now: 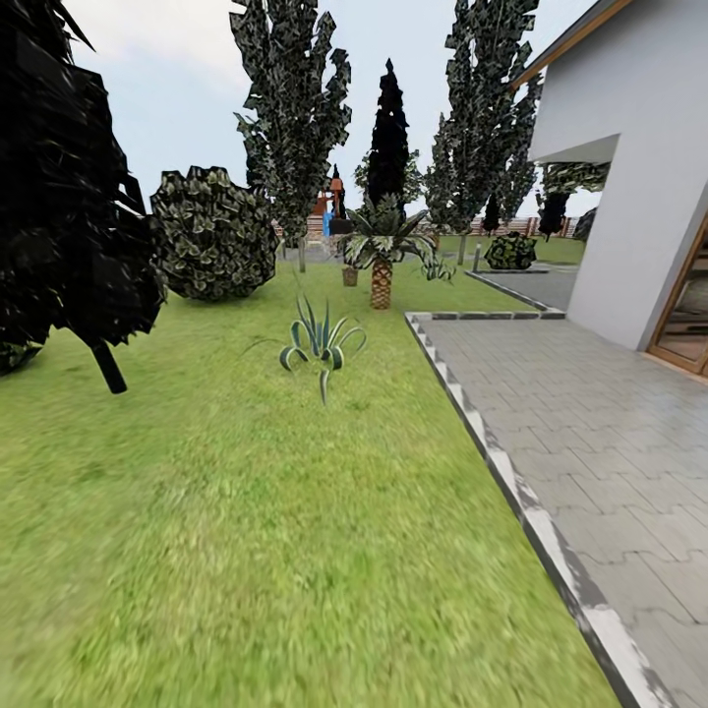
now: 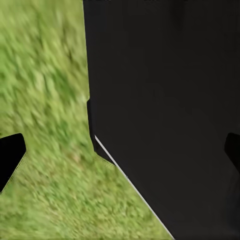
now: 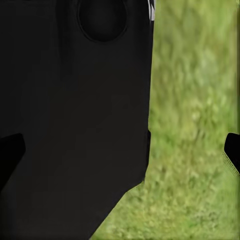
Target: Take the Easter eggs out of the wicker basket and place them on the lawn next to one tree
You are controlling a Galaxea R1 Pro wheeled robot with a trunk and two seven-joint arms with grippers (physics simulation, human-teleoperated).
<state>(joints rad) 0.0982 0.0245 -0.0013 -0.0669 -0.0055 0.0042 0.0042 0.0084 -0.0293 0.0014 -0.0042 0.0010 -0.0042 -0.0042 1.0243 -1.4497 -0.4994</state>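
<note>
The lawn (image 1: 246,551) is a broad flat sheet of mottled green grass, blurred and soft-textured close to the camera and sharper farther off. Take the spiky, blade-leaved agave plant (image 1: 318,344) as the landmark: it stands alone in the grass, with open turf all round it. To its right a pale, chipped kerb (image 1: 511,482) runs as a straight edge between the grass and a grey paving (image 1: 610,433) of interlocking blocks, which reaches a smooth white house wall (image 1: 639,197). Beyond the agave stands a short palm (image 1: 382,258) with a scaly trunk, and behind that a narrow black cypress (image 1: 389,133). Left of the agave sits a rounded, pale-speckled shrub (image 1: 211,234), and farther left a dark blocky mass of foliage on a slanted black stem (image 1: 106,364). Two tall trees (image 1: 295,108) with speckled flat leaves rise behind, one either side of the cypress. In the left wrist view the left gripper (image 2: 122,152) shows dark fingertips at opposite picture edges, spread wide, over grass and a black robot body panel (image 2: 165,100). The right gripper (image 3: 122,155) is likewise wide and holds nothing.
</note>
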